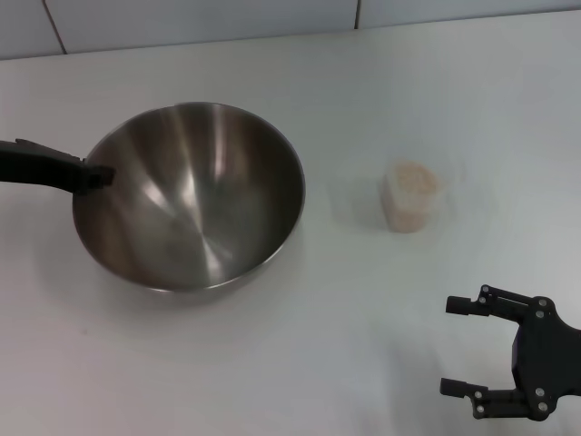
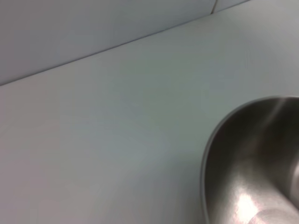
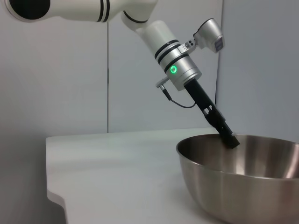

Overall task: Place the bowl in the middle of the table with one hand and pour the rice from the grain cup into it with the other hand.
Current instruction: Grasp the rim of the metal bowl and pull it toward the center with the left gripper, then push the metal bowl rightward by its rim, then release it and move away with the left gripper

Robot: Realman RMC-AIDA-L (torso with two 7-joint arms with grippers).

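Observation:
The steel bowl [image 1: 191, 195] sits left of the table's [image 1: 300, 363] middle. My left gripper [image 1: 98, 175] reaches in from the left and is closing on the bowl's left rim. The right wrist view shows that gripper [image 3: 230, 140] at the rim of the bowl [image 3: 243, 182]. The left wrist view shows part of the bowl's inside [image 2: 254, 163]. The clear grain cup [image 1: 409, 197], full of pale rice [image 1: 410, 179], stands upright to the right of the bowl, apart from it. My right gripper [image 1: 449, 346] is open and empty near the front right, well in front of the cup.
A grey wall [image 1: 182, 23] runs along the table's far edge. The right wrist view shows the table's rounded corner and edge [image 3: 53, 196]. White tabletop lies between the bowl and the cup and in front of both.

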